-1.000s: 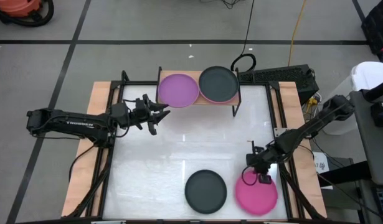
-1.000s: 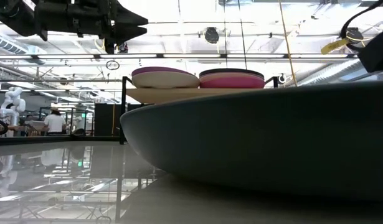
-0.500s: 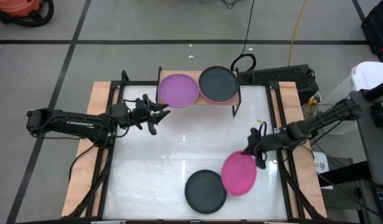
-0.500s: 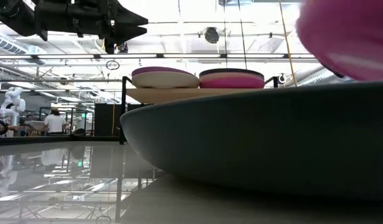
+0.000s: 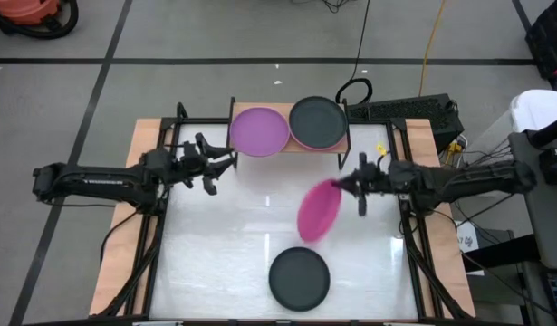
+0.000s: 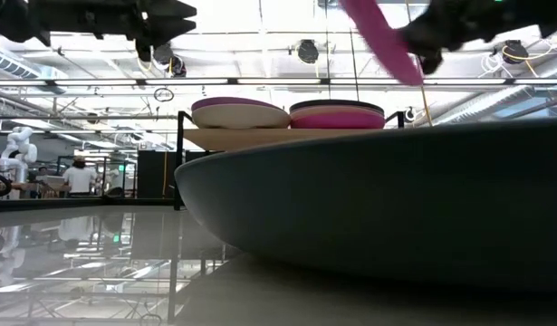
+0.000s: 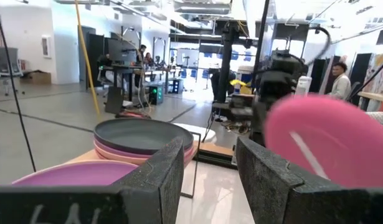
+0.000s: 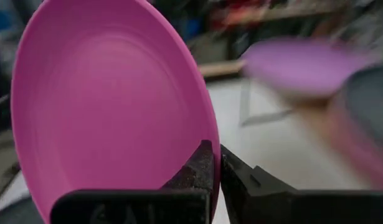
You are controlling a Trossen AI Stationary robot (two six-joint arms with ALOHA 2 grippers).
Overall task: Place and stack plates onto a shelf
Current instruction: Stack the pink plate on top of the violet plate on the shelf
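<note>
My right gripper (image 5: 348, 186) is shut on a magenta plate (image 5: 318, 211), held in the air right of the table's middle, just in front of the shelf (image 5: 343, 145). On the shelf's wooden top (image 6: 287, 137) stand two stacks, one topped by a purple plate (image 5: 259, 131) and one by a dark grey plate (image 5: 318, 121). Another dark grey plate (image 5: 299, 278) lies flat on the table near its near edge. My left gripper (image 5: 222, 167) is open and hovers left of the shelf, touching nothing. My right gripper pinches the magenta plate's rim (image 8: 210, 124) between its two fingers (image 8: 197, 167), one on the plate's inner face and one on its underside. The fingers come roughly level from the table's right. The plate is lifted clear and tipped steeply on edge, slanting down away from the fingers (image 6: 383, 38).
The shelf's black legs (image 5: 341, 161) stand at the table's far edge. The left stack shows a beige plate (image 6: 240, 116) under the purple one, and the right stack a magenta plate (image 6: 337, 119) under the dark grey. Black frame rails (image 5: 162, 226) run along both table sides.
My right gripper has lifted the magenta plate off the table's near right corner and carried it up, toward the far edge and leftward toward the shelf. The plate has tipped from flat to nearly on edge. My left arm has drawn back slightly toward the table's left edge.
</note>
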